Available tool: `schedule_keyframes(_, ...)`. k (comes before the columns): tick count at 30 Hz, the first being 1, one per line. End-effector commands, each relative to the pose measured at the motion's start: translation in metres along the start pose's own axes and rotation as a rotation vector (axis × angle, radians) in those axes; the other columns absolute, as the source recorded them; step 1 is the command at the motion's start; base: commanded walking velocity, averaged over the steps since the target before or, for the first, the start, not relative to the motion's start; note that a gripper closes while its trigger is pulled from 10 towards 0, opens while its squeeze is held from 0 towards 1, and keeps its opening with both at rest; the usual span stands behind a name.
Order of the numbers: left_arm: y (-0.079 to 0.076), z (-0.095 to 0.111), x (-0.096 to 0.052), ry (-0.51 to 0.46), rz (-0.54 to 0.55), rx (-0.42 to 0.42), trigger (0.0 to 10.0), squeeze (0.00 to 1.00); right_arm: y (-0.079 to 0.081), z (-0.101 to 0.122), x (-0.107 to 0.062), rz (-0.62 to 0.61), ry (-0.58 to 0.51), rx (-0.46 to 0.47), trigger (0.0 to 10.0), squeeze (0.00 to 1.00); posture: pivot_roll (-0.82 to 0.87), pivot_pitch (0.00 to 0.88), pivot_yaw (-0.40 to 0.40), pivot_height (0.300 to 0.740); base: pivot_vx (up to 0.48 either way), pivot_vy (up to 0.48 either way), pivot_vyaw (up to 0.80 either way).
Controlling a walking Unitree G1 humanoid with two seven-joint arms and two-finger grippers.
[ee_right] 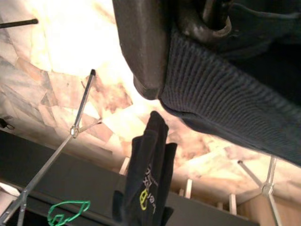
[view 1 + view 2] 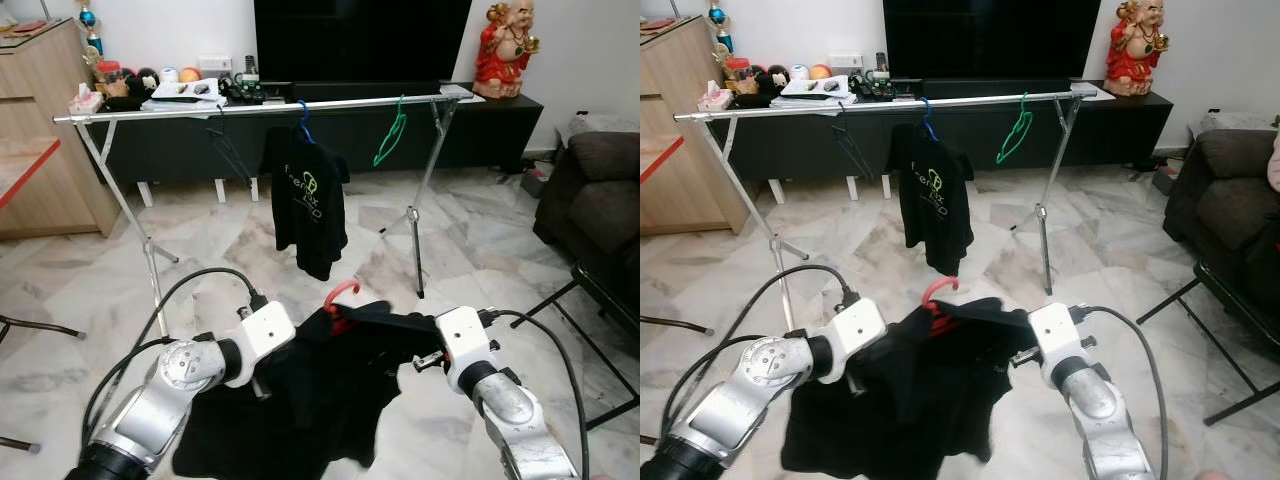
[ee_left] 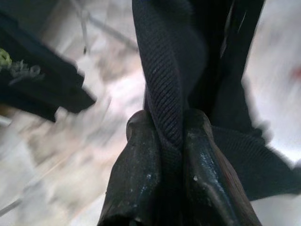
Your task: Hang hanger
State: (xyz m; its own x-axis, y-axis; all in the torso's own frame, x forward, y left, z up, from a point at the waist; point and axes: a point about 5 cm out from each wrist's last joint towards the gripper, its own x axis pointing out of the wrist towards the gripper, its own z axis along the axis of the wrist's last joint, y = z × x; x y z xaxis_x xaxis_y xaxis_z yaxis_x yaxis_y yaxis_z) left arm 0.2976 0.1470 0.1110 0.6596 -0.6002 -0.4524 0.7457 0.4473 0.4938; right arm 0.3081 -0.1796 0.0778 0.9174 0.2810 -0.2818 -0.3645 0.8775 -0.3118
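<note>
The red hanger (image 2: 341, 296) sits inside a black shirt (image 2: 300, 400) held low, well short of the rail (image 2: 260, 107). The left gripper (image 3: 164, 155) pinches a fold; the right gripper (image 1: 188, 52) apparently clamps the ribbed hem. Cloth-only grips could let the hanger slip out during lifting.

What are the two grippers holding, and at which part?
Both grip the black shirt on the red hanger: left gripper and right gripper at its ribbed edge.
</note>
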Motion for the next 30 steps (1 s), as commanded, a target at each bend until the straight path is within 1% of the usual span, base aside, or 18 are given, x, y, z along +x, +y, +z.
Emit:
schedule_keyframes(1,0.005,-0.011,-0.007,0.057,0.023,0.034,10.0,0.00,-0.014,-0.001,-0.002,-0.030,0.024,-0.020,0.0,0.00,-0.02,0.000,-0.045,0.740,0.000,0.000,0.00)
schedule_keyframes(2,0.006,-0.013,-0.012,0.046,-0.003,0.046,10.0,0.00,-0.016,-0.003,-0.003,-0.023,0.039,-0.041,0.0,0.00,-0.02,0.000,-0.046,0.740,0.000,0.000,0.00)
schedule_keyframes(3,0.006,-0.013,-0.012,0.046,-0.003,0.046,10.0,0.00,-0.016,-0.003,-0.003,-0.023,0.039,-0.041,0.0,0.00,-0.02,0.000,-0.046,0.740,0.000,0.000,0.00)
schedule_keyframes(4,0.012,-0.014,-0.022,0.030,-0.030,0.048,10.0,0.00,-0.021,-0.007,-0.004,-0.022,0.064,-0.059,0.0,0.00,-0.02,0.000,-0.047,0.740,0.000,0.000,0.00)
schedule_keyframes(7,0.020,-0.014,-0.035,-0.010,-0.072,0.044,10.0,0.00,-0.028,-0.011,-0.007,-0.025,0.097,-0.083,0.0,0.00,-0.02,0.000,-0.048,0.740,0.000,0.000,0.00)
schedule_keyframes(11,0.022,-0.013,-0.051,-0.059,-0.177,0.063,10.0,0.00,-0.034,-0.017,-0.009,-0.027,0.133,-0.110,0.0,0.00,-0.01,0.000,-0.051,0.740,0.000,0.000,0.00)
schedule_keyframes(12,0.021,-0.016,-0.056,-0.057,-0.224,0.069,10.0,0.00,-0.035,-0.019,-0.010,-0.024,0.145,-0.113,0.0,0.00,-0.01,0.000,-0.051,0.740,0.000,0.000,0.00)
schedule_keyframes(13,0.021,-0.016,-0.056,-0.057,-0.224,0.069,10.0,0.00,-0.035,-0.019,-0.010,-0.024,0.145,-0.113,0.0,0.00,-0.01,0.000,-0.051,0.740,0.000,0.000,0.00)
schedule_keyframes(16,0.021,-0.018,-0.060,-0.088,-0.259,0.136,10.0,0.00,-0.035,-0.021,-0.010,-0.004,0.157,-0.121,0.0,0.00,-0.02,0.000,-0.051,0.740,0.000,0.000,0.00)
schedule_keyframes(17,0.021,-0.018,-0.060,-0.088,-0.259,0.136,10.0,0.00,-0.035,-0.021,-0.010,-0.004,0.157,-0.121,0.0,0.00,-0.02,0.000,-0.051,0.740,0.000,0.000,0.00)
schedule_keyframes(18,0.019,-0.017,-0.062,-0.108,-0.289,0.167,10.0,0.00,-0.036,-0.023,-0.011,0.001,0.164,-0.125,0.0,0.00,-0.02,0.000,-0.052,0.740,0.000,0.000,0.00)
schedule_keyframes(20,0.018,-0.018,-0.064,-0.112,-0.311,0.191,10.0,0.00,-0.036,-0.025,-0.012,0.010,0.175,-0.129,0.0,0.00,-0.02,0.000,-0.053,0.740,0.000,0.000,0.00)
schedule_keyframes(22,0.014,-0.020,-0.066,-0.099,-0.362,0.180,10.0,0.00,-0.036,-0.028,-0.013,0.024,0.191,-0.140,0.0,0.00,-0.02,0.000,-0.053,0.740,0.000,0.000,0.00)
schedule_keyframes(23,0.013,-0.020,-0.068,-0.117,-0.392,0.152,10.0,0.00,-0.037,-0.032,-0.015,0.033,0.209,-0.159,0.0,0.00,-0.03,0.000,-0.054,0.740,0.000,0.000,0.00)
schedule_keyframes(25,0.014,-0.017,-0.070,-0.152,-0.381,0.136,10.0,0.00,-0.038,-0.035,-0.017,0.036,0.225,-0.175,0.0,0.00,-0.03,0.000,-0.055,0.740,0.000,0.000,0.00)
schedule_keyframes(28,0.017,-0.015,-0.072,-0.180,-0.378,0.141,10.0,0.00,-0.040,-0.039,-0.019,0.036,0.243,-0.181,0.0,0.00,-0.03,0.000,-0.057,0.740,0.000,0.000,0.00)
schedule_keyframes(30,0.022,-0.012,-0.074,-0.199,-0.369,0.146,10.0,0.00,-0.042,-0.046,-0.022,0.040,0.273,-0.190,0.0,0.00,-0.02,0.000,-0.058,0.740,0.000,0.000,0.00)
